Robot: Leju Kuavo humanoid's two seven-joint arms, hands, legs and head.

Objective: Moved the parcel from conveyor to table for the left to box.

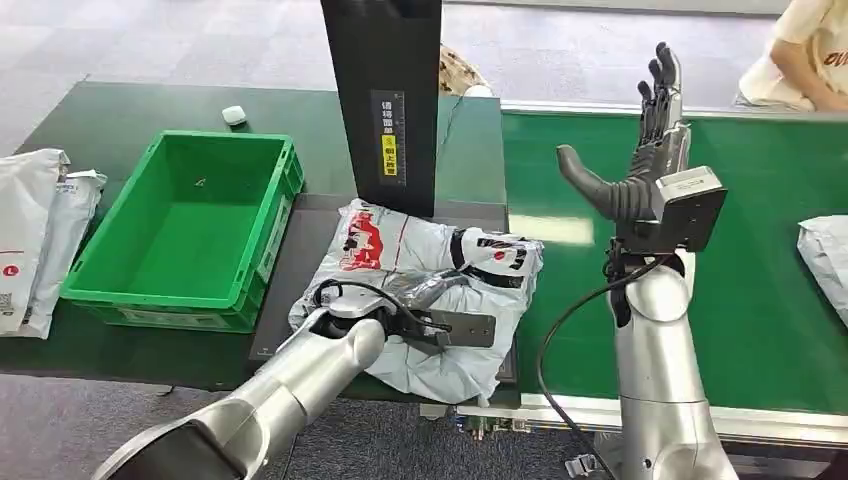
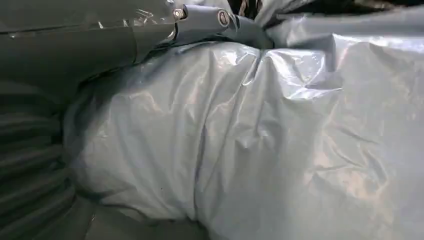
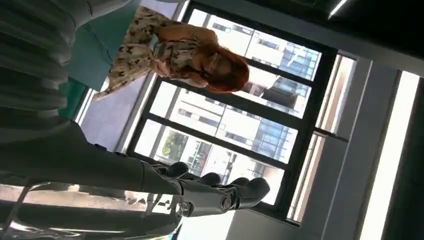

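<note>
A crumpled white plastic parcel [image 1: 400,245] with red and black print lies on the dark table between the green crate [image 1: 272,228] and the conveyor [image 1: 760,300]. My left hand [image 1: 428,300] lies across its near part and grips the plastic. In the left wrist view the grey thumb [image 2: 210,20] presses into the bunched parcel [image 2: 275,140]. My right hand [image 1: 640,170] is raised upright above the conveyor's left part, fingers spread, holding nothing. The right wrist view has its dark fingers [image 3: 215,192] stretched out against a window.
A black upright post [image 1: 385,100] stands just behind the parcel. White parcels [image 1: 35,230] lie left of the empty crate, and another parcel [image 1: 828,255] sits at the conveyor's right edge. A small white object [image 1: 233,115] is behind the crate. A person [image 1: 805,55] sits at the far right.
</note>
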